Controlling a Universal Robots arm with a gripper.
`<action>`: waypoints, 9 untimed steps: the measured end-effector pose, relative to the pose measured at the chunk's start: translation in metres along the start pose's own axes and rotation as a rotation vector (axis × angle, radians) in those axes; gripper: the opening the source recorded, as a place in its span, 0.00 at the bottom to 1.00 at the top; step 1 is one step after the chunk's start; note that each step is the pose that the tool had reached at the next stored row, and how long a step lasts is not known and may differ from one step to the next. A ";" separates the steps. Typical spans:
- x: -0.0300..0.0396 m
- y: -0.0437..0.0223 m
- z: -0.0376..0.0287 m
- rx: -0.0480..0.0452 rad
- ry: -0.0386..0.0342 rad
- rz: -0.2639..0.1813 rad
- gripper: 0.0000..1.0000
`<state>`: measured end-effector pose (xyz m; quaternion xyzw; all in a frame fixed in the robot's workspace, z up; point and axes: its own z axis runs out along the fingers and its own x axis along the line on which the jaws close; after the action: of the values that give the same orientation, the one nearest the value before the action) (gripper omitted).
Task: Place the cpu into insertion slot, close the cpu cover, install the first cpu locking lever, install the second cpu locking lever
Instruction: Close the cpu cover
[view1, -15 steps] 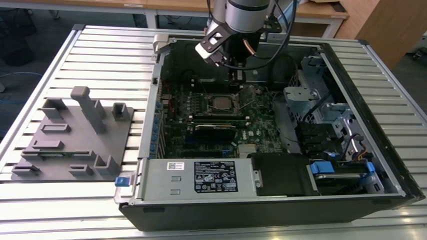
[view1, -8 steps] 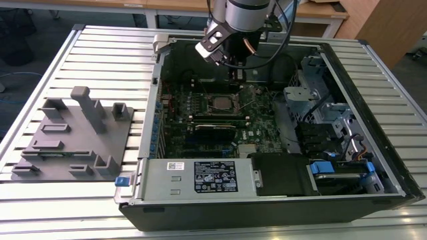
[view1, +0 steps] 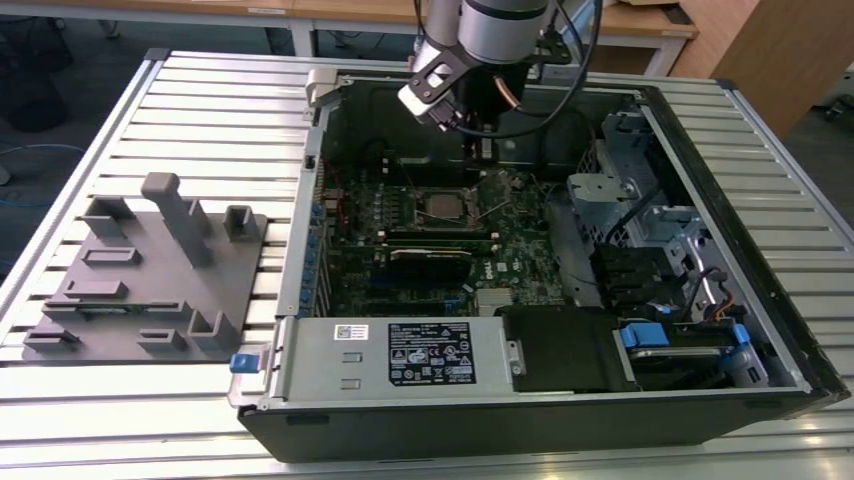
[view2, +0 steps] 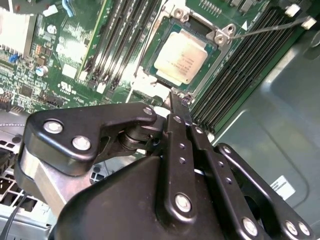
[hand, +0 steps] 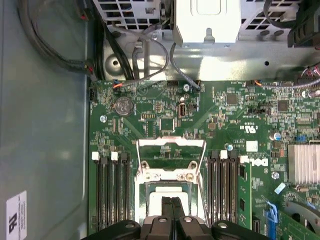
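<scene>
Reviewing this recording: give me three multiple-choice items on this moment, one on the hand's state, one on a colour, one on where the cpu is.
1. The hand's fingers are: A) spread wide B) shut together C) clamped on a cable.
2. The circuit board is: A) blue B) green C) red.
3. The cpu lies: A) in the insertion slot B) between the hand's fingers C) off the circuit board.

Answers:
1 B: the fingertips meet in both wrist views.
2 B: green shows all around the slot.
3 A: its silver-grey top sits inside the slot's metal rim.
</scene>
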<state>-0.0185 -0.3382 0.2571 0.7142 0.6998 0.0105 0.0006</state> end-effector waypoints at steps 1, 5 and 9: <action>0.0000 0.0004 0.0000 0.0000 0.0000 0.000 0.10; 0.0001 0.0004 -0.0005 0.0001 -0.0003 0.000 0.10; 0.0001 0.0005 -0.0013 -0.0002 0.0004 0.000 0.10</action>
<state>-0.0180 -0.3381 0.2585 0.7143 0.6998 0.0107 0.0005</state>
